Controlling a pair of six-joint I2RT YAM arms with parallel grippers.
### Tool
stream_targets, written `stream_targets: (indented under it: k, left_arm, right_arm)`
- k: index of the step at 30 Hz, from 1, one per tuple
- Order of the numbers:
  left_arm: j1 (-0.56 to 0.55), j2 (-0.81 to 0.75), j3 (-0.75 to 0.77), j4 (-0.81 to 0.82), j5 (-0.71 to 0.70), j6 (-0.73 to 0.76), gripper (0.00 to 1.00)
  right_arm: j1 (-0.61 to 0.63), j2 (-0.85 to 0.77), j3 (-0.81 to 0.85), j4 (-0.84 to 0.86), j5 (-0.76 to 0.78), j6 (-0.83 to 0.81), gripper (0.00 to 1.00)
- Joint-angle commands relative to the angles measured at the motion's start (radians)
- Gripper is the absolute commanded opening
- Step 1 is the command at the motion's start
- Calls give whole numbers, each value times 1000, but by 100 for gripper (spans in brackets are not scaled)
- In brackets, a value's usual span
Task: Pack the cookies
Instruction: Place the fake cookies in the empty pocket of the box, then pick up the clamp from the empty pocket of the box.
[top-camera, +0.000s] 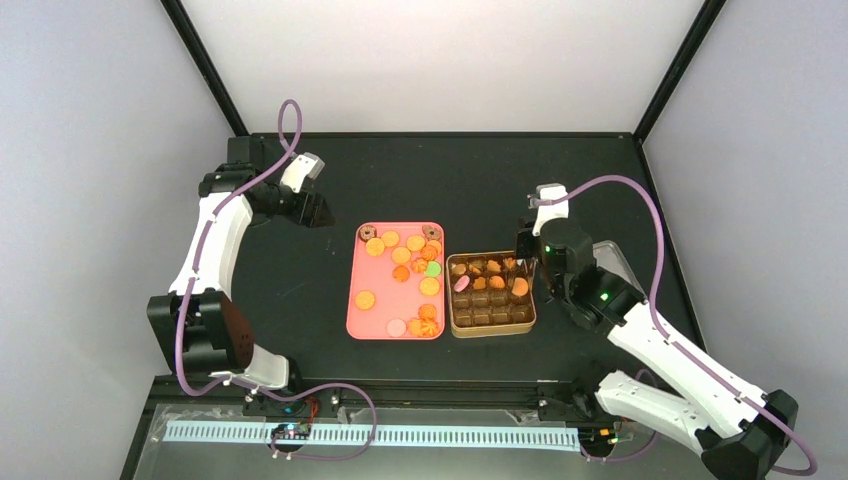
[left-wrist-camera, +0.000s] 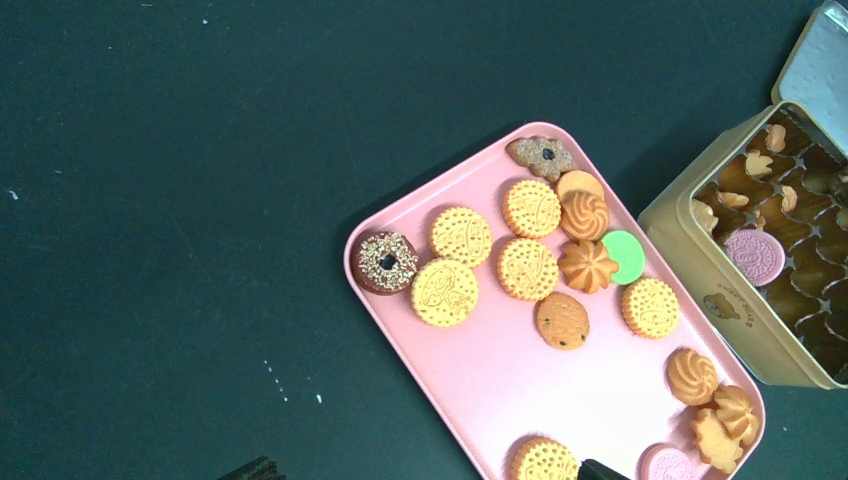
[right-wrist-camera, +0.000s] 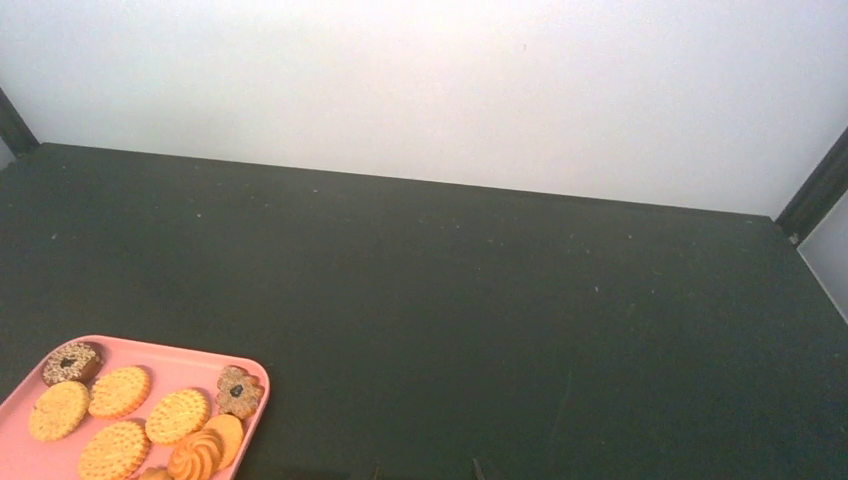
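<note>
Cookies (left-wrist-camera: 528, 268) look light, stiff, crumbly: pinch across the rim; left tool (top-camera: 318, 212) gapes empty at 10 o'clock of tray (left-wrist-camera: 500, 390); right tool (top-camera: 527, 262) state unreadable.

Robot lab test cell. Matte black counter (top-camera: 450, 170) boxed in by plain white and grey panel walls (top-camera: 430, 60), with black frame posts (top-camera: 205, 65) at the corners behind the pink tray (top-camera: 372, 325). Two white jointed arms bolted at the counter's near edge: one (top-camera: 210, 250) left of the tray, one (top-camera: 680, 360) right of it. Purple cables (top-camera: 655, 230) looped loose along both. Bare circuit board (top-camera: 290, 432) and white slotted strip (top-camera: 400, 436) on the ledge nearer than the tray. Cookies (top-camera: 375, 247) on the tray, gold tin (top-camera: 490, 327) just right of it. Flat, even lighting.
</note>
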Motion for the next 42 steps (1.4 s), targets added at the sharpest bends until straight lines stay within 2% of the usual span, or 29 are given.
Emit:
stream_targets:
  k: [1,18,21,26,29,34,42]
  left_arm:
    - [5,9,5,3,19,4,79]
    - [5,3,11,3,30,-5,79]
    - [5,3,13,0,26,-1,79]
    - [6,4,23,-4,25,1,79]
    - [6,6,26,-6,26,0,79]
    - [5,6,21,-6,25,1,79]
    - [5,3,26,-9,26,1,79]
  right_arm:
    - [-10,-19,56,22,-21,-34,4]
    - [-9,14,30,78,-47,-71,6]
    - [-8,27,28,80,-53,-72,12]
    - [-9,31,29,80,-58,-73,31]
    - [-10,25,30,78,-59,-76,34]
    - [-9,9,34,74,-59,-78,31]
    - [-9,-39,75,68,-40,-114,6]
